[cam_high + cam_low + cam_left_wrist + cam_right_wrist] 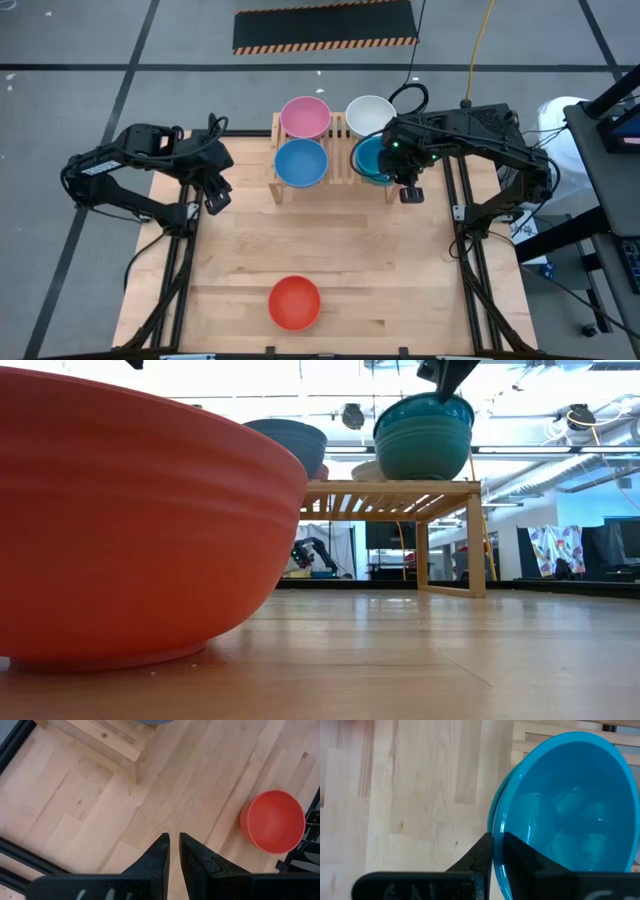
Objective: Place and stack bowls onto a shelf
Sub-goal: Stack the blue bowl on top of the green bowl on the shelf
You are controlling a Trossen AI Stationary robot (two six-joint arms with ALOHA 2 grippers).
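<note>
The red bowl [295,303] stands alone on the near part of the wooden counter [400,290], well apart from everything else, and it is not yet placed. Farther back, at the left side, the left hand [216,195] hangs above the bare counter with its fingers narrow and nothing between them. At the far edge stands the shelf [278,186], a low slatted rack that carries the blue bowl [301,163] in front and the pink bowl [304,117] and the white bowl [369,114] behind. On the right front part of the shelf the right hand [497,856] pinches the rim of the teal-blue bowl [570,810], which sits inside a green bowl [424,455]; one finger is inside the rim and one outside. In the low view the upper bowl looks a little tilted in the lower one. The danger, I think, is here: if the hand lets go while the bowl leans, or pulls sideways when it leaves, the pair may slide off the shelf's edge, which is just beside it.
</note>
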